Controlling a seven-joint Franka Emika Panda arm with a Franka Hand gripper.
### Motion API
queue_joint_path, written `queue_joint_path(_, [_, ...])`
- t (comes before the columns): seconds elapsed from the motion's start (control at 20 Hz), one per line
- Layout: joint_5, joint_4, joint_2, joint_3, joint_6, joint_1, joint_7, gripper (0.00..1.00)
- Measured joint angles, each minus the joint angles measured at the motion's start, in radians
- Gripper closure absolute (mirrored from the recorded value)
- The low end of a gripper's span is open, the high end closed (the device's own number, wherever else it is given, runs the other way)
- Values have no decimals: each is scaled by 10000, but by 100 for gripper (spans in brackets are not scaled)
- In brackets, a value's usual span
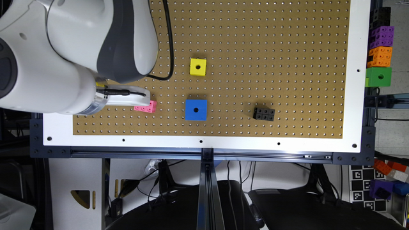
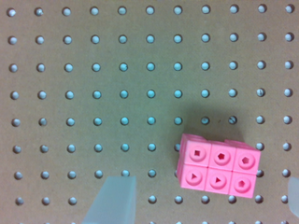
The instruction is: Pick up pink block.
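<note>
The pink block (image 2: 217,165) is a small studded brick lying flat on the brown pegboard (image 2: 93,93). In the wrist view it lies between my two pale fingertips (image 2: 112,200), nearer the one at the picture's edge, with board showing on both sides of it. My gripper (image 2: 203,200) is open and holds nothing. In the exterior view the pink block (image 1: 148,108) pokes out from under the white gripper (image 1: 134,99) towards the exterior view's right, part of it covered by the gripper.
A blue cube (image 1: 196,110) sits just beyond the pink block towards the exterior view's right, with a yellow cube (image 1: 198,67) above it. A black studded brick (image 1: 264,113) lies farther right. Stacked coloured blocks (image 1: 380,48) stand off the board's right edge. A black cable (image 1: 169,48) hangs by the arm.
</note>
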Motion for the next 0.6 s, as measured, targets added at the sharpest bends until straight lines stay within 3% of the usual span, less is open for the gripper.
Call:
queue_joint_path(0.25, [0, 85, 721, 11, 551, 75, 11, 0])
queue_joint_path(0.6, [5, 206, 899, 30, 574, 153, 32, 0])
